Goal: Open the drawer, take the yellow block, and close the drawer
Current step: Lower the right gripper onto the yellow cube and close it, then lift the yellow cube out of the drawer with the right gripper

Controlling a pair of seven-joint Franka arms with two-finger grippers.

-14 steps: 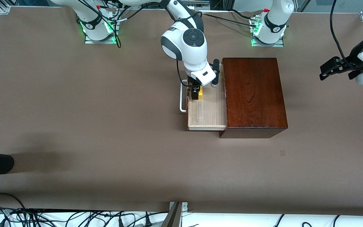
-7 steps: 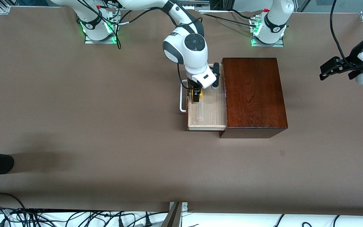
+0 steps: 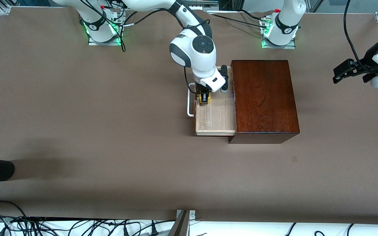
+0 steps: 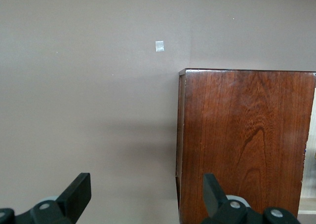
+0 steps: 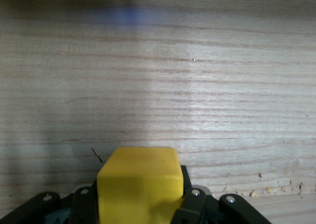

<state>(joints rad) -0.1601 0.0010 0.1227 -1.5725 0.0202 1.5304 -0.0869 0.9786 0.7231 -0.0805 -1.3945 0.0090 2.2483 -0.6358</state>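
The pale light-wood drawer (image 3: 216, 114) with its dark reddish-brown front and white loop handle (image 3: 190, 101) is seen pulled well out of the glossy dark wooden box (image 3: 263, 98), toward the right arm's end of the brown desk (image 3: 77, 114), so the opening step can be judged as done. The small bright yellow cube-shaped block (image 5: 139, 187) is found inside the drawer, close behind the drawer's front and near the handle, in the part of the tray farther from the front camera. The right gripper (image 3: 204, 98) is lowered into the drawer over that spot, and its jaws are clenched on the yellow block, which fills the space between the black fingers (image 5: 195, 206) in the right wrist view, with the tray's wood grain spread out past it. Whether the block is raised off the tray floor cannot be told. The grasp is thus judged as made; what is left is for the block to be lifted clear of the tray and for the drawer to be pushed back into the box. The left gripper (image 3: 346, 70) is held waiting with its jaws released wide, well apart from the box, toward the left arm's end of the desk, with nothing between them.
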